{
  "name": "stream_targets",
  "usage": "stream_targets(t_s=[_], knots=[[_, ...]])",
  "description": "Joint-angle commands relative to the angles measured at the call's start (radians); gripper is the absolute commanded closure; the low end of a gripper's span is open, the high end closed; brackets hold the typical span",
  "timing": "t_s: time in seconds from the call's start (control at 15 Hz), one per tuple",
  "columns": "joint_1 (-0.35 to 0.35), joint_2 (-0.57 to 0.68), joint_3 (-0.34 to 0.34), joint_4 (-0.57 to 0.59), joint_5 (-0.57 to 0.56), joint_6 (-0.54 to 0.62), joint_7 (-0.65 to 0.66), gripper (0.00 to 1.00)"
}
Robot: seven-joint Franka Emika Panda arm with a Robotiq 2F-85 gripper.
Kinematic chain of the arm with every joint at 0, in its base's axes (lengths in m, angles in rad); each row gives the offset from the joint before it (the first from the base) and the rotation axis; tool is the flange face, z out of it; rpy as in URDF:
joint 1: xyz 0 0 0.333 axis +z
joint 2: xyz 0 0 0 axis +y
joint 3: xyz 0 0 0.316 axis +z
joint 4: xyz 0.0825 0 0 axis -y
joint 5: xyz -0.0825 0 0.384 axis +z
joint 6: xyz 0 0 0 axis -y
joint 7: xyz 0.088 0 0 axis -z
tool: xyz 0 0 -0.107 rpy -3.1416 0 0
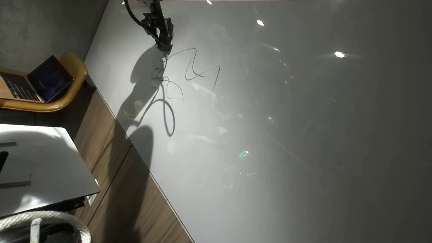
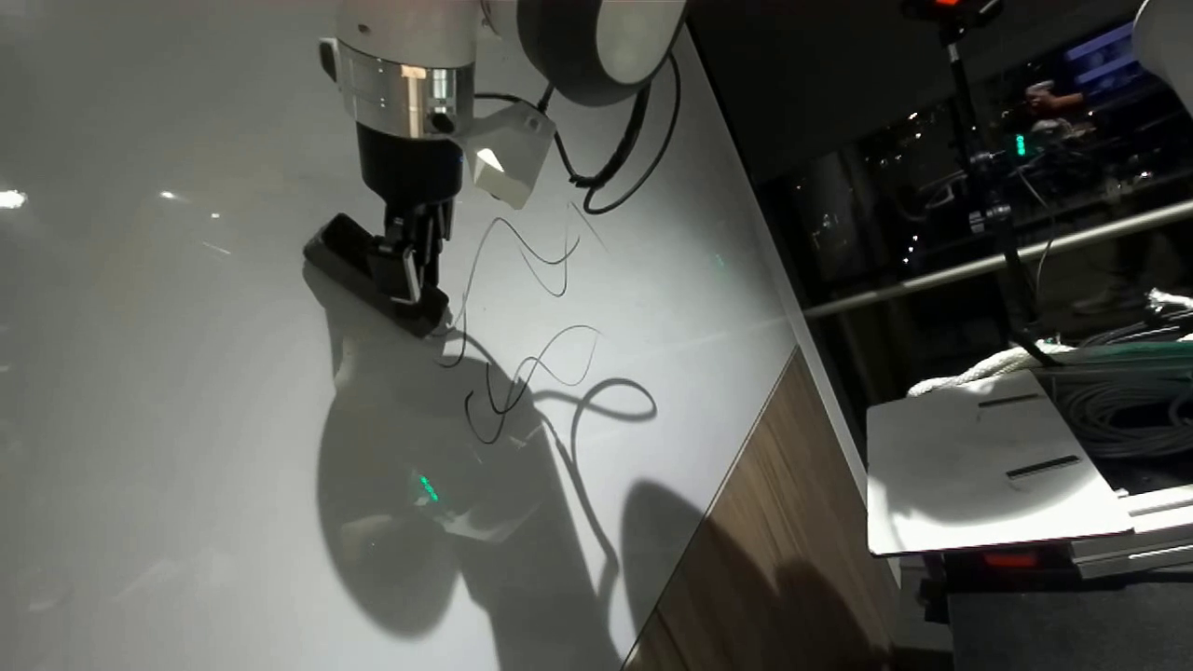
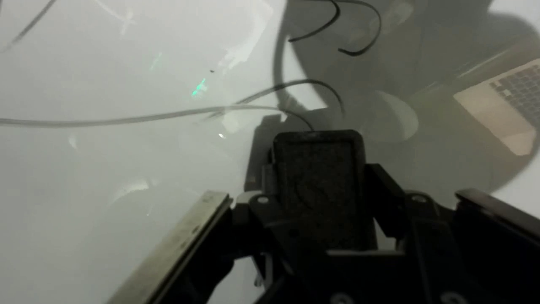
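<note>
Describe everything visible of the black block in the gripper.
The black block is long and rectangular, with rounded corners and a raised rim around a recessed, speckled face, apparently plastic. The gripper clamps its long sides, partly hiding it. It slants in an exterior view, on or just off the white surface; which is unclear.

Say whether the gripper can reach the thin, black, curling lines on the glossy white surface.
Probably yes: the gripper, holding a black rectangular block, is close to the lines, and nothing visible stands between them.
</note>
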Motion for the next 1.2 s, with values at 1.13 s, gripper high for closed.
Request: stream_targets(t_s=[1.13], knots=[[-0.301,-0.096,-0.373,-0.212,0.084,0.191,-0.089,0.72]])
